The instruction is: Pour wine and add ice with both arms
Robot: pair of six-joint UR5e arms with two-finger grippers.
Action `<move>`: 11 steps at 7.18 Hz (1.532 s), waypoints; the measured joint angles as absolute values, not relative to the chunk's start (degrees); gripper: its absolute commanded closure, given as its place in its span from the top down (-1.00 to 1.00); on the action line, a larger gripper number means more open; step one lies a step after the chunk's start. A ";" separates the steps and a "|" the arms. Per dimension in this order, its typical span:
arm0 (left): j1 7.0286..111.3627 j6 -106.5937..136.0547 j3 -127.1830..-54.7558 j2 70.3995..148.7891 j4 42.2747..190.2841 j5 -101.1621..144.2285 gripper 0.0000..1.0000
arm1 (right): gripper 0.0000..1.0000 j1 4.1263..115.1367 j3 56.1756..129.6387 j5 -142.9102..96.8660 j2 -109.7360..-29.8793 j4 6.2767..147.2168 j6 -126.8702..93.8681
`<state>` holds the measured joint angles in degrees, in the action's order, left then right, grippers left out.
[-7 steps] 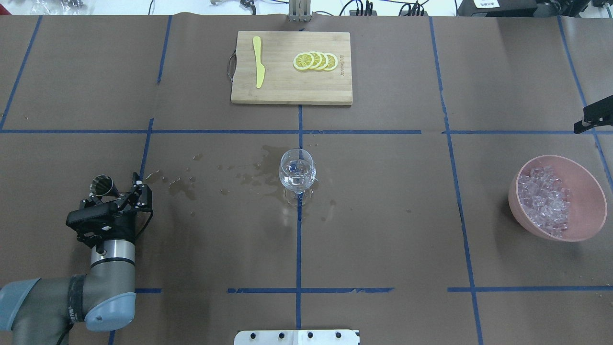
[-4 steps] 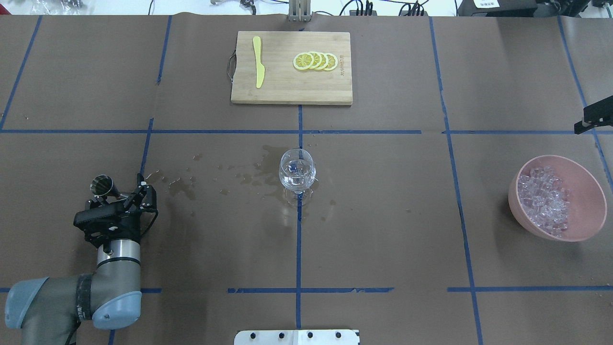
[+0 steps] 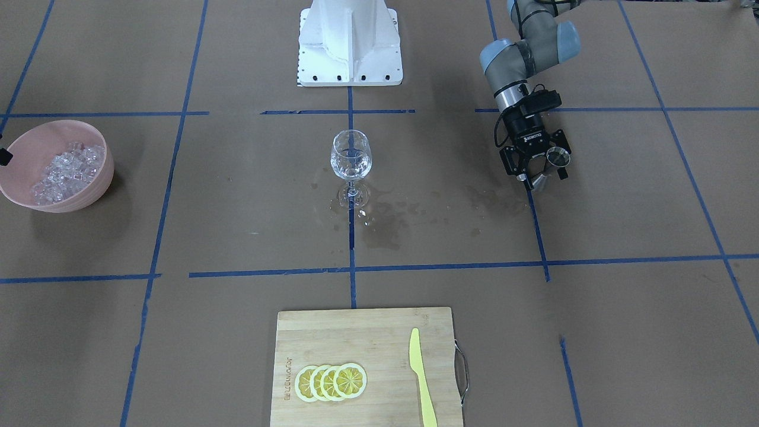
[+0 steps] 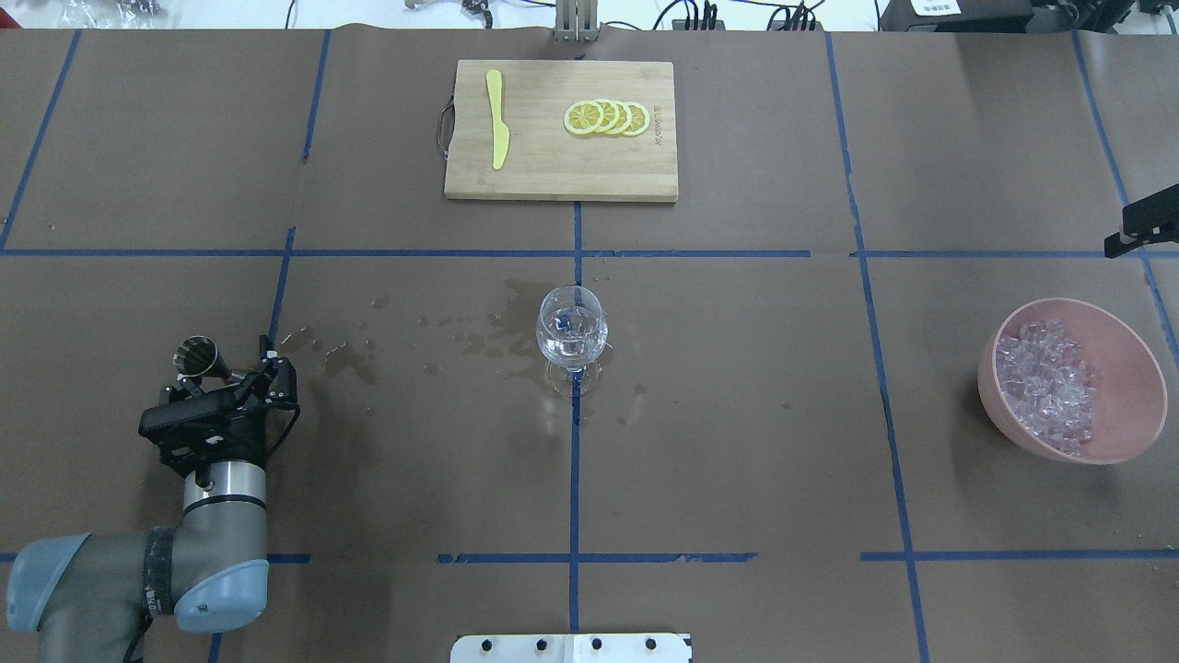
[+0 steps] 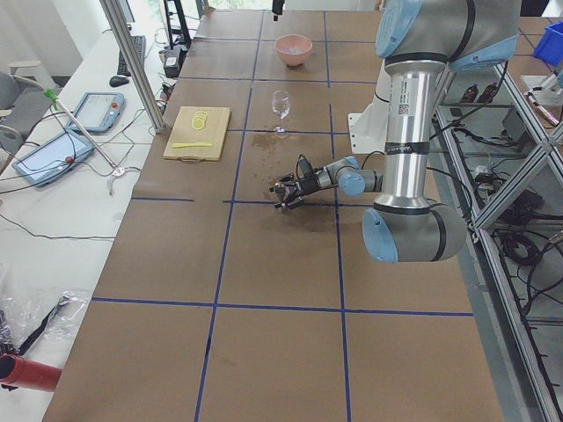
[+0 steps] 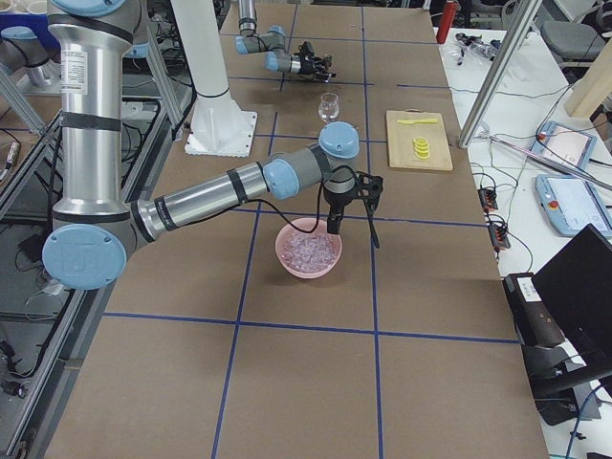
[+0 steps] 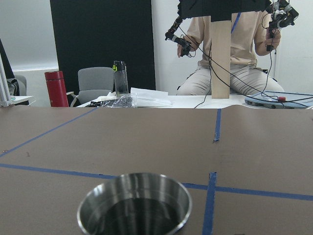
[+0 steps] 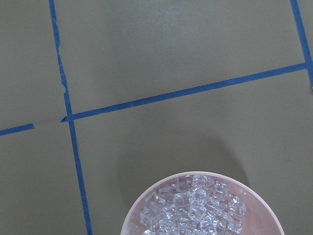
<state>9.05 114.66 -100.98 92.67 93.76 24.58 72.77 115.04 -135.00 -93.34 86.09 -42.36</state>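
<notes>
With the left arm (image 4: 216, 543) stretched low and nearly level, jaws of the left gripper (image 4: 235, 373) spread either side of a small upright steel measuring cup (image 4: 196, 354). With the right arm (image 6: 220, 186) reaching over the round pink bowl (image 4: 1138, 387) of clear ice lumps (image 4: 1045, 382), right gripper (image 6: 334, 225) pointing down, jaws open. Clear wine (image 4: 571, 348) in the 1 stemmed glass (image 4: 573, 376) mid-table.

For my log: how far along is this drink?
Pouring isn't done yet: the glass holds clear liquid, but the metal cup stands by the open left gripper. In hand: the right arm hangs over the pink bowl. Left: pouring from the cup, and moving ice from the bowl to the glass.
</notes>
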 measured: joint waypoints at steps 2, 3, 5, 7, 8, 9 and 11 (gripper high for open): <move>9.05 114.98 -100.48 92.54 93.70 24.74 0.58 | 1.00 72.77 115.09 -135.00 -93.29 86.11 -42.36; 9.05 115.10 -100.44 92.51 93.69 24.77 0.43 | 1.00 72.77 115.08 -135.00 -93.27 86.13 -42.36; 9.05 115.21 -100.81 92.35 93.69 24.78 0.28 | 1.00 72.77 115.08 -135.00 -93.25 86.07 -42.36; 9.04 115.74 -101.10 91.72 93.69 24.79 0.19 | 1.00 72.78 115.09 -135.00 -93.27 86.05 -42.36; 9.00 116.11 -101.13 91.52 93.69 24.78 0.15 | 1.00 72.77 115.08 -135.00 -93.30 86.04 -42.36; 8.91 116.28 -101.15 91.45 93.69 24.79 0.11 | 1.00 72.77 115.07 -134.98 -93.33 86.05 -42.36; 8.74 116.36 -101.19 91.43 93.69 24.82 0.04 | 1.00 72.77 114.99 -134.87 -93.34 86.04 -42.31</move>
